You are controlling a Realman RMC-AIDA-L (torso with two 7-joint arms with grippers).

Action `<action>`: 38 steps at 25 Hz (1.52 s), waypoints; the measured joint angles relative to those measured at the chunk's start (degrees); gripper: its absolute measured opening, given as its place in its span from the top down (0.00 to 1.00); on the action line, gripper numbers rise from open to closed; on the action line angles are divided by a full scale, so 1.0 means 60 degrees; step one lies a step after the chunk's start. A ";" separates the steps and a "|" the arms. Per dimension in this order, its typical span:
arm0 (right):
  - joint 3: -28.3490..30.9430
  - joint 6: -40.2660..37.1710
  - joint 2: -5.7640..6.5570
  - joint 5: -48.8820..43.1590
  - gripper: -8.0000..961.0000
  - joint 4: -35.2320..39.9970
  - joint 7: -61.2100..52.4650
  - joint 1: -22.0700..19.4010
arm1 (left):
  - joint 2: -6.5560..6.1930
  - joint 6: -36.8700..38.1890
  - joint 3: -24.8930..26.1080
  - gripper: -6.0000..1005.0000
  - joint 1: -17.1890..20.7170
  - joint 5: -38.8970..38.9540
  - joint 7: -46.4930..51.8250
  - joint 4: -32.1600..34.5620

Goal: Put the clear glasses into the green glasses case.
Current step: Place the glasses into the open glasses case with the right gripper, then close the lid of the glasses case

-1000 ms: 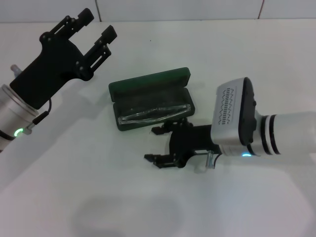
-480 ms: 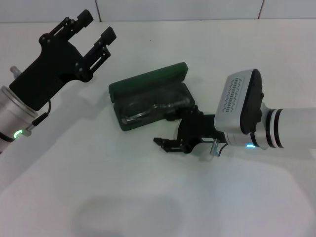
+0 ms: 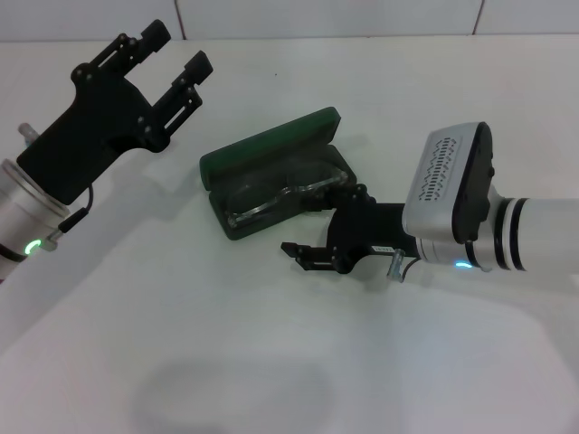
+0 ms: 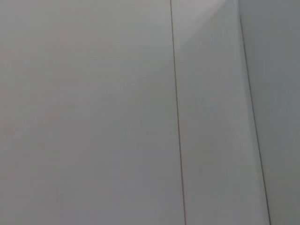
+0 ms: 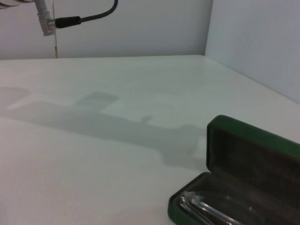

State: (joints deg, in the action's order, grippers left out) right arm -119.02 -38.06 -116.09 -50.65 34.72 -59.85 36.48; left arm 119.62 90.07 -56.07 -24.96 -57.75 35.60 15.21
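Right gripper (image 3: 327, 228) moved in toward green glasses case (image 3: 271, 149): a second ago its fingers (image 3: 308, 259) sat further out in front of case; now at case's near rim, by clear glasses (image 3: 285, 197), fingers spread, empty. Right arm shifted slightly toward right edge, wrist housing tilted further right. Clear glasses a second ago lay bright along front of case tray; now seated lower inside tray. Case lid tipped slightly further back; case itself nudged a little.

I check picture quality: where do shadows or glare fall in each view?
Head view: soft shadow under the right claw and beside the green glasses case. Right wrist view: a long arm shadow crosses the table. Left wrist view: only plain wall, with a diagonal shadow edge near the top.
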 joint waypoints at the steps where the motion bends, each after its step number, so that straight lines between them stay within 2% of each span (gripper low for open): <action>1: 0.0018 -0.0004 -0.0001 0.0004 0.28 0.0001 0.0009 -0.0001 | 0.0000 0.0002 0.0000 0.41 0.0000 0.0000 0.0000 0.0000; 3: 0.0159 -0.0241 0.0005 0.0014 0.28 0.0001 0.0073 -0.0031 | 0.0000 0.0004 0.0000 0.41 0.0000 0.0000 0.0000 -0.0005; 6: 0.0835 -0.1445 0.0065 -0.0010 0.28 0.0005 0.0410 -0.0260 | 0.0000 0.0001 0.0023 0.41 0.0000 0.0005 0.0004 -0.0032; 9: 0.2102 -0.3000 0.0166 -0.0058 0.28 -0.0087 0.0893 -0.0680 | -0.0010 -0.0179 0.0178 0.41 -0.0001 0.0100 0.0321 -0.0017; 12: 0.3437 -0.3776 0.0278 -0.0477 0.28 -0.0193 0.1120 -0.1082 | -0.0040 -0.0629 0.0517 0.41 -0.0038 0.0222 0.1003 -0.0005; 16: 0.4868 -0.4883 0.0514 -0.1586 0.28 -0.0503 0.1088 -0.1365 | -0.0073 -0.1490 0.0702 0.41 -0.0121 0.0235 0.1636 0.0207; 17: 0.4868 -0.4883 0.0514 -0.1586 0.28 -0.0503 0.1088 -0.1365 | -0.0073 -0.1971 0.0679 0.41 -0.0207 0.0204 0.1788 0.0335; 18: 0.5142 -0.5294 0.0590 -0.1738 0.28 -0.0619 0.1083 -0.1407 | -0.0067 -0.2553 0.0627 0.41 -0.0352 0.0117 0.1992 0.0408; 19: 0.5533 -0.6027 0.0793 -0.1854 0.28 -0.0850 0.1100 -0.1475 | -0.0059 -0.3019 0.0575 0.41 -0.0489 0.0027 0.2157 0.0456; 23: 0.5699 -0.6493 0.1117 -0.1878 0.28 -0.0951 0.1011 -0.1561 | -0.0184 -0.5383 0.0130 0.41 -0.1636 -0.1419 0.3922 0.0477; 26: 0.5751 -0.6468 0.1173 -0.1883 0.28 -0.0960 0.0874 -0.1618 | -0.0243 -0.6355 -0.0078 0.41 -0.2377 -0.2801 0.5276 0.0484; 29: 0.5764 -0.6411 0.1168 -0.1915 0.28 -0.0966 0.0843 -0.1682 | -0.0184 -0.6991 -0.0239 0.41 -0.2968 -0.4027 0.6289 0.0492; 33: 0.5785 -0.6208 0.1116 -0.2116 0.28 -0.0982 0.0873 -0.1701 | -0.0046 -0.7236 -0.0460 0.41 -0.3402 -0.5024 0.7175 0.0517; 38: 0.5792 -0.6096 0.1139 -0.2146 0.28 -0.1078 0.0885 -0.1729 | 0.0000 -0.7063 -0.1401 0.41 -0.3294 -0.5196 0.7831 0.0839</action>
State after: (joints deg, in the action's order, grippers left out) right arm -84.27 -74.64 -109.25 -63.53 28.25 -54.54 26.11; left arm 119.62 47.69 -64.48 -44.72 -88.93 82.58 20.24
